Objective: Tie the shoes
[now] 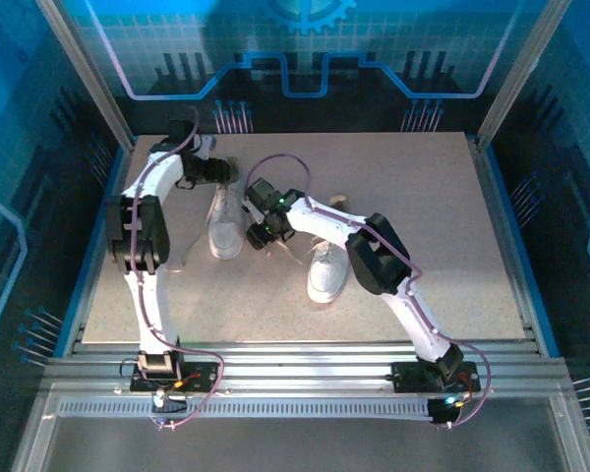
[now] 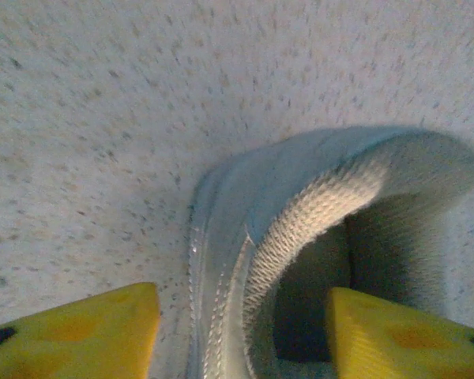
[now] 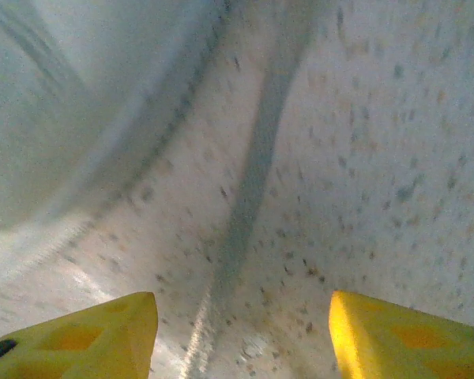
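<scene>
The speckled desk (image 1: 452, 216) is carrying everything here. The first shoe (image 1: 226, 224), white, is lying directly under the left claw (image 2: 243, 316), which is hanging over its heel end. The fingers are standing wide, one outside the padded collar and the other over the dark opening. The shoe's side wall is sitting between them with a gap showing on each side, so nothing is being gripped.

The second shoe (image 1: 326, 273) is resting to the right of the right claw (image 3: 241, 332), slightly nearer the arm bases. That right claw is hovering low between the two shoes, just beside the first shoe's toe end, jaws spread wide and holding nothing. A thin white lace (image 3: 249, 197) is running along the desk, straight through the gap between its fingers.
</scene>
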Motion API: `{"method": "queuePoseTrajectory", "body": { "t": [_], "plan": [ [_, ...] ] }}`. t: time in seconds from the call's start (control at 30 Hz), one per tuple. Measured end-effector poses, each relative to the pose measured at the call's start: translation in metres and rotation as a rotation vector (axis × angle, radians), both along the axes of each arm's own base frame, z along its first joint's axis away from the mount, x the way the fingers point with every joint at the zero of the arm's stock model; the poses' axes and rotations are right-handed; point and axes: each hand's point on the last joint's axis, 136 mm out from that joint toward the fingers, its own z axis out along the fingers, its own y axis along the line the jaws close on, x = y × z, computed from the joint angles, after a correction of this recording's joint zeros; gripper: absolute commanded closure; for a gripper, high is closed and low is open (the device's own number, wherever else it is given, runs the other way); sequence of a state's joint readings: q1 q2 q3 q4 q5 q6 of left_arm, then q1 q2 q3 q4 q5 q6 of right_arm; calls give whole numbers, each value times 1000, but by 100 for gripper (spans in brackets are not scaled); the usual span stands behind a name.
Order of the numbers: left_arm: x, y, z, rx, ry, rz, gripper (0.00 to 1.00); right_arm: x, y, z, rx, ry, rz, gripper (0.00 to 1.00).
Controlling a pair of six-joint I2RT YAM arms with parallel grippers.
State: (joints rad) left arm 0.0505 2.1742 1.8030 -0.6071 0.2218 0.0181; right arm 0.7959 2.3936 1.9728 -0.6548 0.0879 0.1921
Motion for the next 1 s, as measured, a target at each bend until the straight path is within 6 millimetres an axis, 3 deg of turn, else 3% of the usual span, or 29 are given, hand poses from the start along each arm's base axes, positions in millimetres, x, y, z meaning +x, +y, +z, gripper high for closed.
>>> {"method": "queuePoseTrajectory", "body": {
  "t": [0.13, 0.23, 0.3, 0.37, 0.57, 0.63, 0.8, 0.87, 1.0],
  "plan": [
    [-6, -12, -11, 2, 42, 8, 78, -11, -12, -1, -28, 4, 1, 44],
    [-17, -18, -9, 1, 51, 15, 92, -22, -21, -3, -51, 0, 15, 63],
    [-36, -25, -11, 6, 81, 4, 97, -34, -29, -3, -65, 6, 22, 78],
    [-53, -30, -12, 6, 105, 7, 99, -48, -40, -3, -78, 22, 29, 87],
    [-117, -35, -14, -39, 176, 95, 100, -88, -72, -3, -109, 68, 42, 99],
    [-140, -39, -14, -55, 193, 123, 94, -96, -79, -3, -108, 74, 43, 100],
    [-188, -63, -13, -82, 229, 126, 57, -112, -98, -4, -106, 87, 41, 100],
    [-192, -65, -6, -79, 217, 126, 50, -115, -101, -3, -103, 96, 40, 100],
    [-192, -45, 14, -71, 169, 175, 46, -118, -97, -3, -81, 113, 42, 99]
  ]
}}
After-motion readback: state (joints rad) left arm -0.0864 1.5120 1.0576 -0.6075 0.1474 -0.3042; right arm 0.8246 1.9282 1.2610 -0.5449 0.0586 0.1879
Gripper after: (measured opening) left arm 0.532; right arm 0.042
